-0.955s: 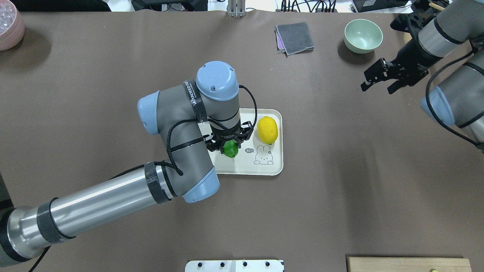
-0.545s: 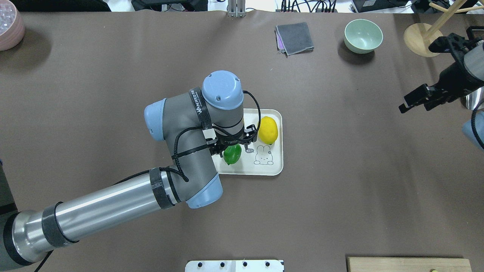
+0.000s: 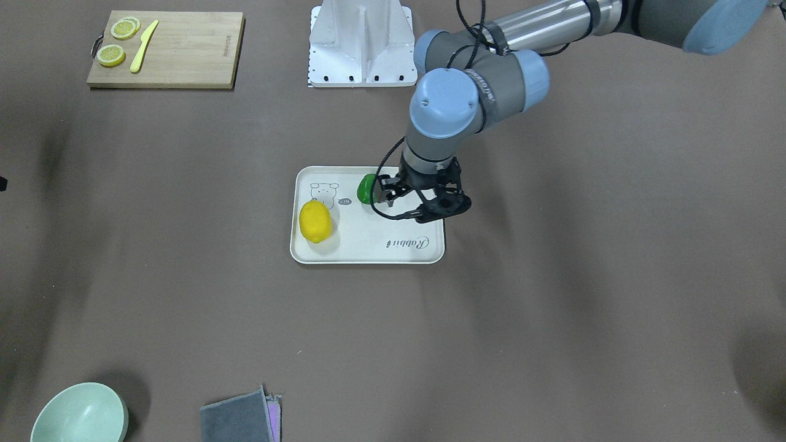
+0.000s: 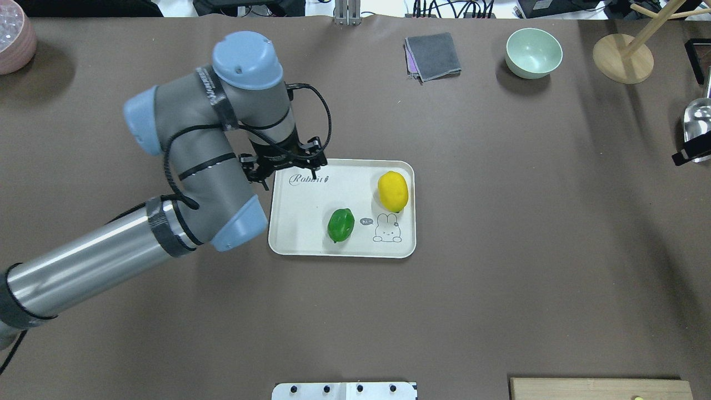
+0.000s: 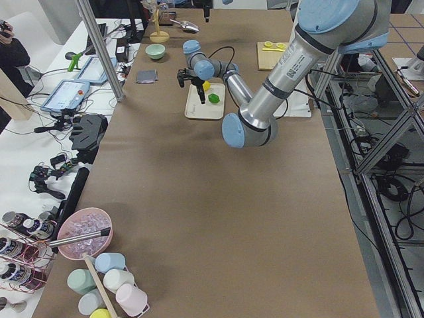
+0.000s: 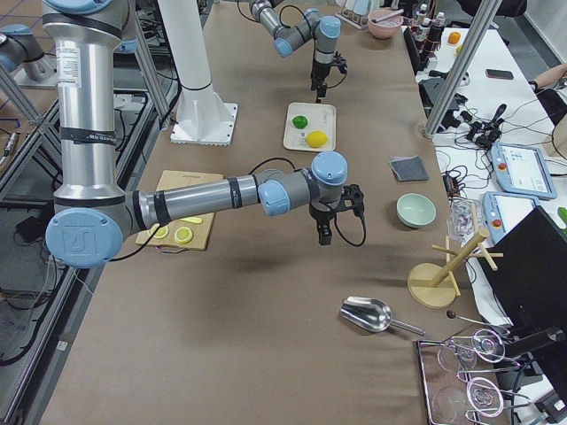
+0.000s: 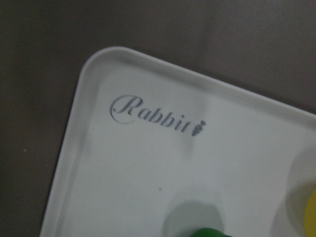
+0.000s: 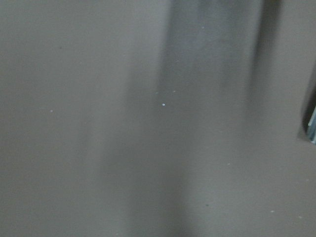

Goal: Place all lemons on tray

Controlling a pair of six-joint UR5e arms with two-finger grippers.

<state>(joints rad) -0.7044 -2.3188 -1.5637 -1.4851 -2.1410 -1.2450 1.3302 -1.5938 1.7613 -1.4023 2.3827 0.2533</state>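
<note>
brown table, both lemons lying on the tray

brown paper covers the table (image 4: 500, 250) edge to edge. clock hours here are read from the overhead view, with twelve pointing away from my base. the tray (image 4: 294, 233) lies mid-table, and both lemons rest on it. the yellow lemon (image 4: 392, 190) is toward two o'clock from the tray's middle and the green lemon (image 4: 340, 224) toward six, the two apart from each other.

my left gripper (image 4: 290, 168) hangs above the tray's ten o'clock corner, by the "rabbit" script. its jaws are spread with nothing between them, and it touches neither fruit. its wrist camera looks down on that corner, catching a sliver of green at the bottom edge and a sliver of yellow at the right.

my right gripper (image 6: 323, 232) points down over bare table, well off toward three o'clock. its jaws are spread.

a pale green bowl (image 4: 534, 52) stands at one o'clock from the tray, with a folded grey cloth (image 4: 433, 55) nearer twelve. a wooden cutting board (image 3: 178, 55) lies toward five, carrying lemon slices (image 3: 110, 55) and a yellow knife (image 3: 143, 38).
</note>
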